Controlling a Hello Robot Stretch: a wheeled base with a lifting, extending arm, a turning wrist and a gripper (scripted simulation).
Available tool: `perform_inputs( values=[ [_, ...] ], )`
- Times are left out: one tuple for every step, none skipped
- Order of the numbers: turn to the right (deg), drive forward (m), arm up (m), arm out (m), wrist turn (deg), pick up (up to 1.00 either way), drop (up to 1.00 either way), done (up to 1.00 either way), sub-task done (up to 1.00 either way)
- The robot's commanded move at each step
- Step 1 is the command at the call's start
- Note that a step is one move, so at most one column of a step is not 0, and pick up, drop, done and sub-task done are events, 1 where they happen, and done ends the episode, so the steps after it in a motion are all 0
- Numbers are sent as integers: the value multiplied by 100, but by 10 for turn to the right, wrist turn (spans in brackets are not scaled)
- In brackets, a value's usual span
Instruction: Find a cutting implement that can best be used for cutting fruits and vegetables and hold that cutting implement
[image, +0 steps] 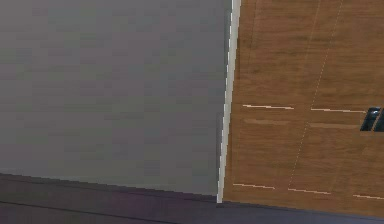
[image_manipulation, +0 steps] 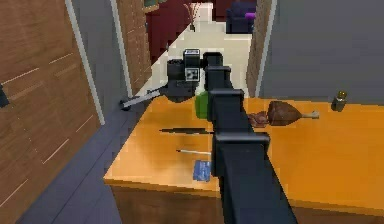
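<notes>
A dark slim blade-like shape (image_manipulation: 180, 131) lies on the orange table (image_manipulation: 330, 160) near its left edge. A thinner pale stick-like thing (image_manipulation: 195, 152) lies a little nearer on the same top. My arm (image_manipulation: 235, 150) rises over the table. The gripper (image_manipulation: 128, 102) reaches left past the table's edge, with only floor and wall behind its far end, so it holds nothing. The dark shape lies lower in the picture than the gripper and to its right.
Also on the table are a green thing (image_manipulation: 200, 103), a brown lump with a thin handle (image_manipulation: 272, 115), a small jar (image_manipulation: 340, 100) and a blue card (image_manipulation: 203, 170). Behind is a doorway (image_manipulation: 200, 30). The forward view has a grey wall (image: 110, 90) and a wooden door (image: 300, 90).
</notes>
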Motion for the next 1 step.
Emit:
perform_inputs(
  values=[
    [0,0,0,0,450,0,0,0,0]
  ],
)
